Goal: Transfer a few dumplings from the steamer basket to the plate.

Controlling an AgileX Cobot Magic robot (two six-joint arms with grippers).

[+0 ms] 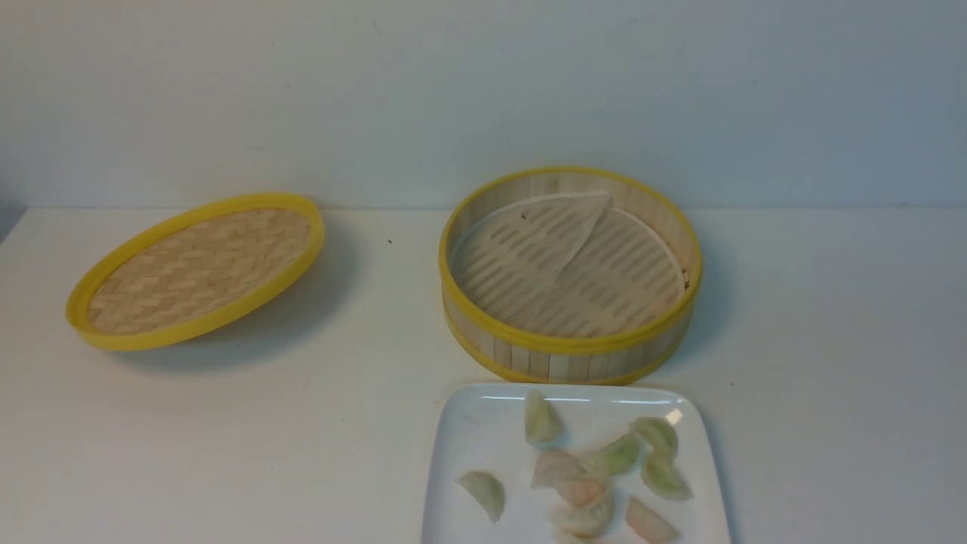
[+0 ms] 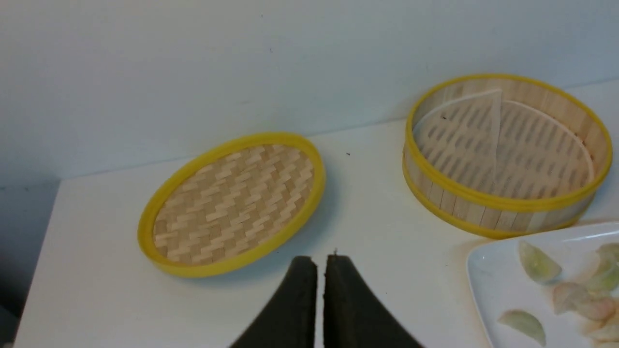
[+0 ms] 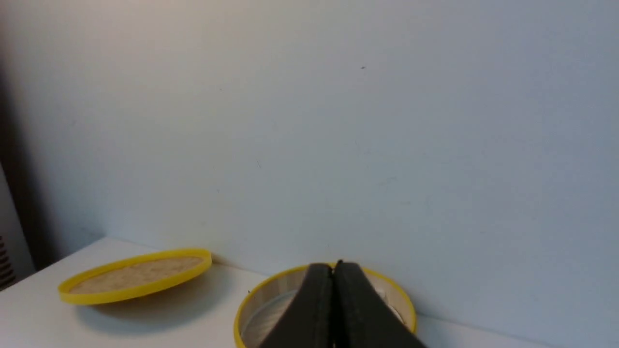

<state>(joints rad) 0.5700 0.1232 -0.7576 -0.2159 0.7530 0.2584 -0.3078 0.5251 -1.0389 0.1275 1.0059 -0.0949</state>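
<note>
The steamer basket (image 1: 570, 276) stands at the middle of the table, holding only its folded whitish liner (image 1: 566, 261); no dumpling shows inside. Just in front of it lies the white plate (image 1: 468, 438) with several pale green and pinkish dumplings (image 1: 616, 455) on it. Neither arm appears in the front view. My left gripper (image 2: 320, 261) is shut and empty, held high, well short of the lid and plate (image 2: 488, 280). My right gripper (image 3: 332, 267) is shut with nothing in it, raised well back from the basket (image 3: 251, 299).
The woven yellow-rimmed lid (image 1: 200, 268) rests tilted at the left of the table. A plain wall closes off the back. In the left wrist view the table's left edge (image 2: 41, 251) drops off beside the lid (image 2: 232, 203).
</note>
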